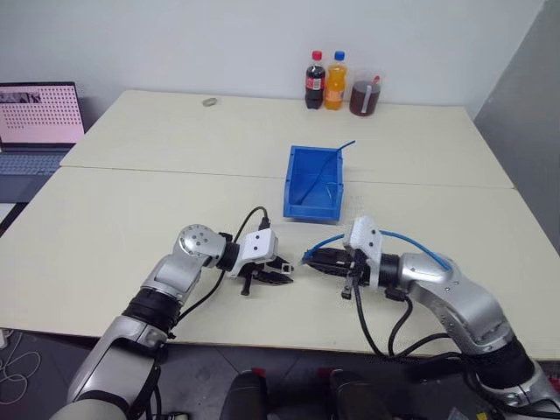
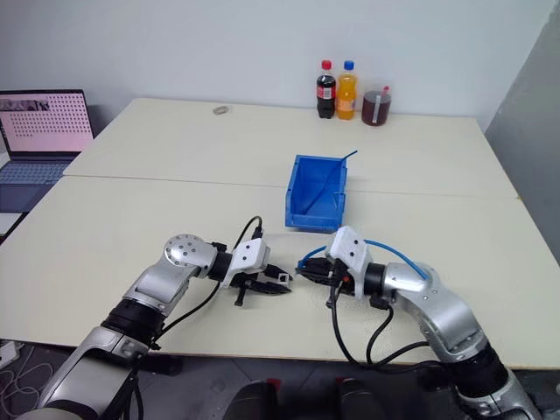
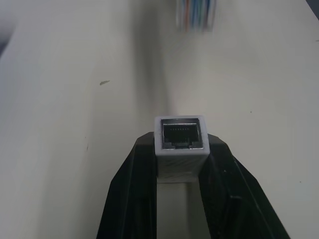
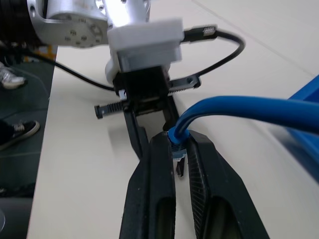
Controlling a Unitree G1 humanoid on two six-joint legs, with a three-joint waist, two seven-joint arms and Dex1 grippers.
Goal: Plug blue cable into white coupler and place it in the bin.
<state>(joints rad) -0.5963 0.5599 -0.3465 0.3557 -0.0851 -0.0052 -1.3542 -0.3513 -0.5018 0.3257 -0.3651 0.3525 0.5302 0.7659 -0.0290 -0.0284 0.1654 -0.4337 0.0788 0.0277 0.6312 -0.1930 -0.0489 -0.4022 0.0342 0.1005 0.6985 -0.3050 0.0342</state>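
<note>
- Near the front edge of the cream table (image 1: 131,227), the two grippers are facing each other, tips close together but not touching.
- Left gripper (image 1: 282,278) is pointing right, its black fingers (image 3: 130,194) clamping the white coupler (image 3: 180,147) from both sides; the coupler's dark socket face is looking up.
- Right gripper (image 1: 317,259) is pointing left, its fingers (image 4: 158,184) pinching tight on the end of the blue cable (image 4: 239,107), just behind the plug.
- From that grip the blue cable is arching up and back over the right wrist, trailing off to the right along the forearm.
- In the left wrist view, a blurred plug end is hanging just ahead of the socket, slightly off to one side, with a gap still between them.
- Just beyond the grippers, toward the middle of the table, the bin (image 1: 299,203) is sitting, bright blue and open-topped.
- A second thin blue cable (image 1: 336,157) is lying in the bin, one end poking up over its far right corner.
- Way at the far edge, two drink bottles (image 1: 335,86) and a wide container of dark drink are standing in a row, and a small grey ring (image 1: 210,101) is lying off to their left.
- Far left, a laptop (image 1: 35,118) is sitting open with its screen lit.
</note>
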